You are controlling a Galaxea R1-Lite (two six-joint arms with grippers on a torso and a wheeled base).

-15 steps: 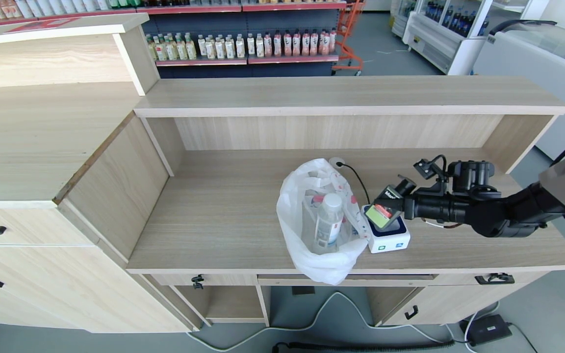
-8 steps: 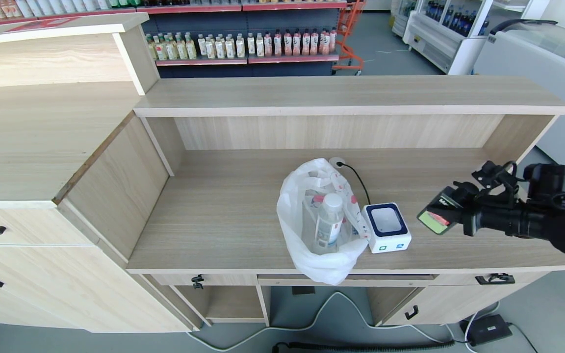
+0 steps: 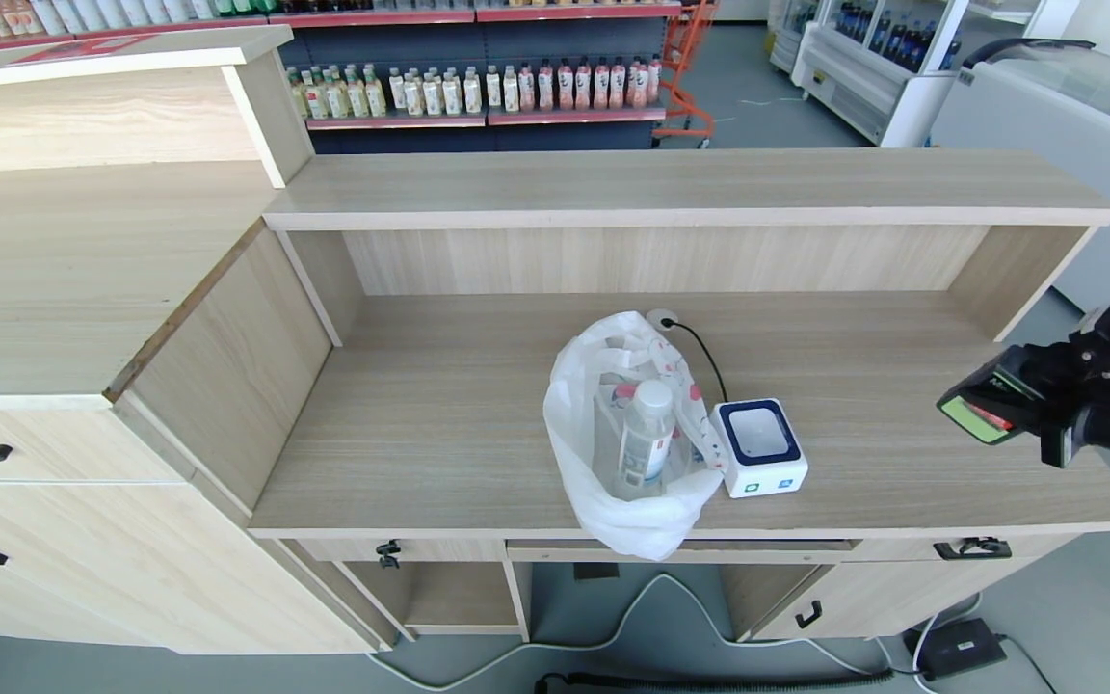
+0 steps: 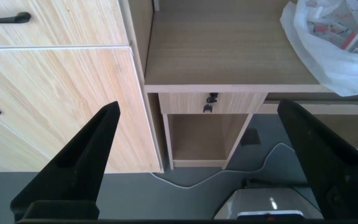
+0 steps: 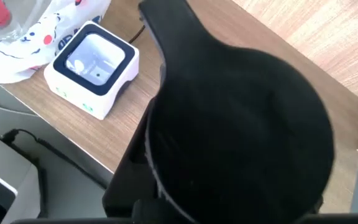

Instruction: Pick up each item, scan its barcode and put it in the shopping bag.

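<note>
Status: task partly complete.

1. The shopping bag [image 3: 634, 501] stands open near the front edge of the table [image 3: 439, 424]. It already contains an upright clear bottle [image 3: 647, 429] and at least one more packaged item beside it.
2. The scanner [image 3: 757, 445] sits on the table, touching the bag's right side, window facing up. Nothing is over the window.
3. The right gripper [image 3: 984, 410] is closed on a flat green pack [image 3: 967, 420] with a red mark. It holds the pack above the table's right end, well apart from both scanner and bag.
4. The left gripper [image 4: 199, 109] has its jaws spread wide and holds nothing. It is held back from the table, pointing nearly level toward it.

Outstanding: the green pack is not in the bag. Whether its barcode has been read cannot be determined. No other loose items lie on the table, so this pack is probably the last.
</note>
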